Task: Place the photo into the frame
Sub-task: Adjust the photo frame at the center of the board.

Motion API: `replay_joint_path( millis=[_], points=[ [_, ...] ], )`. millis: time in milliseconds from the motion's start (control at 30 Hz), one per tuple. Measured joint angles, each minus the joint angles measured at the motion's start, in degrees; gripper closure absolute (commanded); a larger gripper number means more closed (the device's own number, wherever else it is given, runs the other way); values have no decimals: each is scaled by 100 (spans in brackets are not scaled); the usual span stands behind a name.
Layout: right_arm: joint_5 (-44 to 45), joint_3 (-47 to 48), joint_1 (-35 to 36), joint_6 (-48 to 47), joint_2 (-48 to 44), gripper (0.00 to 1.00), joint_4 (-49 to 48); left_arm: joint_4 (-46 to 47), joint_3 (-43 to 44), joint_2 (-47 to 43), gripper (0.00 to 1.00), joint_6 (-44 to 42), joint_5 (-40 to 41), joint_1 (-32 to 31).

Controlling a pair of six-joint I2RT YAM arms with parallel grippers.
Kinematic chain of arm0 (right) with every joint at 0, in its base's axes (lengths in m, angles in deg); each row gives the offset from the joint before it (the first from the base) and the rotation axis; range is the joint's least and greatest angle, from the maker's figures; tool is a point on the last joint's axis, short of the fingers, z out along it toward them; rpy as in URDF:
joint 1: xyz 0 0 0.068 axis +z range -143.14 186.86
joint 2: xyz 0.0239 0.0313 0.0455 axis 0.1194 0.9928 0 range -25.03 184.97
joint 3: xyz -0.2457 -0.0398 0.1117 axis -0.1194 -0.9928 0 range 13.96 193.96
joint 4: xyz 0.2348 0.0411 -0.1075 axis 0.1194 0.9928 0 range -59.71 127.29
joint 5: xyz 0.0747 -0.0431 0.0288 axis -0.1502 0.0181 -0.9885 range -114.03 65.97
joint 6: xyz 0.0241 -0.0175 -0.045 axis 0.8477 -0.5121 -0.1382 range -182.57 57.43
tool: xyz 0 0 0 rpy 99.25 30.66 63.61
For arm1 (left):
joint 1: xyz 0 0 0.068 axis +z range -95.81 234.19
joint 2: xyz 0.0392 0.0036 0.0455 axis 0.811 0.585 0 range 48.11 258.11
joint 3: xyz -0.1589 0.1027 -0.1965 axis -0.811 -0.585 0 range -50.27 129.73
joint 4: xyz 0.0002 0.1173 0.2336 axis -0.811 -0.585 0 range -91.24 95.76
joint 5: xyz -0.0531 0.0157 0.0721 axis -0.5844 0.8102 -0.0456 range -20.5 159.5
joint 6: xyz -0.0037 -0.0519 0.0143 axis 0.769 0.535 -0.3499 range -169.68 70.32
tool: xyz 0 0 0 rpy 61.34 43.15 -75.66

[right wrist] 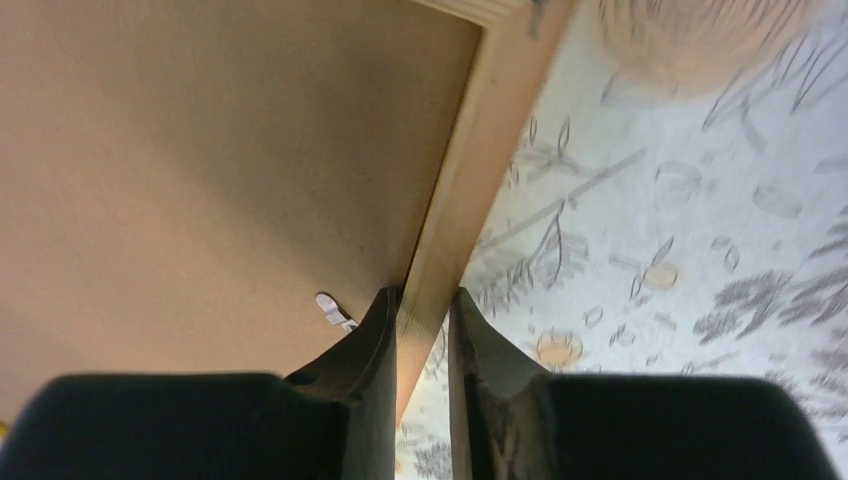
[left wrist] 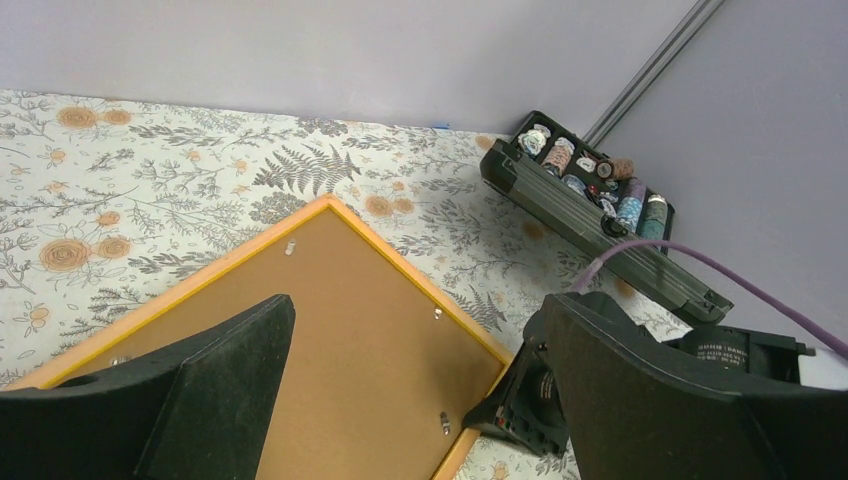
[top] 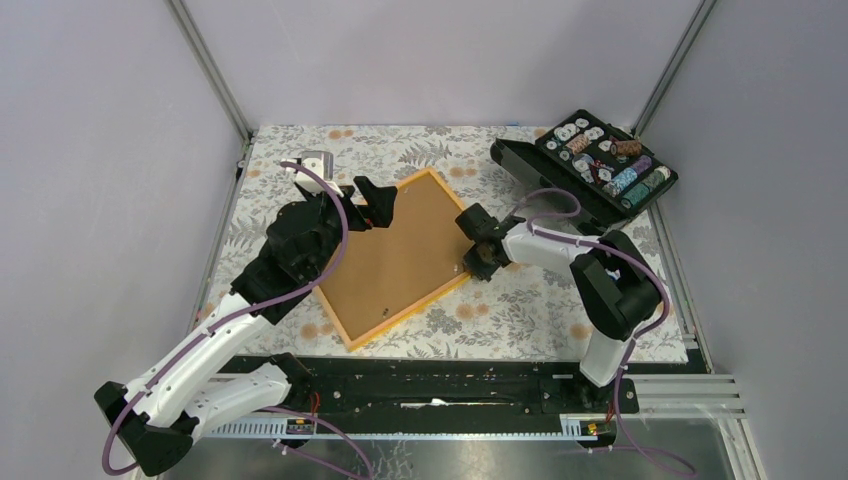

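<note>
The orange-yellow frame (top: 412, 304) lies as a diamond on the floral table, back side up. The plain brown backing board fills it; the front side is hidden. My right gripper (top: 480, 262) is at the frame's right edge. In the right wrist view its jaws (right wrist: 422, 300) are closed narrowly on the frame's rim (right wrist: 468, 160), next to the brown backing (right wrist: 230, 160). My left gripper (top: 372, 203) is wide open and empty above the frame's upper left side. The left wrist view (left wrist: 415, 305) shows the backing (left wrist: 370, 340) and rim (left wrist: 440, 298) below it.
An open black case of small round parts (top: 600, 165) stands at the back right, also in the left wrist view (left wrist: 590, 200). Small metal tabs (right wrist: 332, 310) hold the backing at the rim. Grey walls close in the table's sides and back.
</note>
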State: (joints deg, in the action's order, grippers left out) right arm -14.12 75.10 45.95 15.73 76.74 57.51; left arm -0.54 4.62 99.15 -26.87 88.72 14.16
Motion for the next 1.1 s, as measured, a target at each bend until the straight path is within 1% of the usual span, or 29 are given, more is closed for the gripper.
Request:
replay_joint_path(
  millis=[67,100,267,367,467,533,567,633,700,733,800,900,1100],
  points=[
    [262,61,-92,-223,37,85,-63,-2,0,0,1,0,-15,0],
    [448,109,-129,-407,66,87,-79,0,0,2,2,2,-24,0],
    [1248,568,-186,-1502,396,100,42,-2,0,2,1,0,-57,0],
    [1606,1034,-234,-2299,750,100,57,-2,0,2,2,2,-66,0],
    [1740,1344,-278,-3003,1012,99,-83,-2,0,7,1,2,-81,0],
    [1777,1567,-310,-3445,1174,92,-120,-2,0,9,2,2,-94,0],
    [1779,1681,-326,-3641,1252,85,-118,-2,0,9,2,0,-96,0],
    [1777,1864,-352,-3960,1370,65,-109,-2,0,9,2,2,-98,0],
    [1753,1934,-363,-4227,1401,52,-98,-2,0,9,2,2,-103,0],
    [1755,1939,-363,-4336,1401,48,-81,-2,0,9,2,4,-105,0],
    [1757,1947,-363,-4559,1399,41,-20,-2,0,9,1,9,-125,0],
    [1681,1947,-363,-4782,1344,34,61,-2,0,11,2,13,-164,9],
    [1419,1947,-363,-4935,1228,27,70,-2,0,13,1,15,-214,22]
  ],
)
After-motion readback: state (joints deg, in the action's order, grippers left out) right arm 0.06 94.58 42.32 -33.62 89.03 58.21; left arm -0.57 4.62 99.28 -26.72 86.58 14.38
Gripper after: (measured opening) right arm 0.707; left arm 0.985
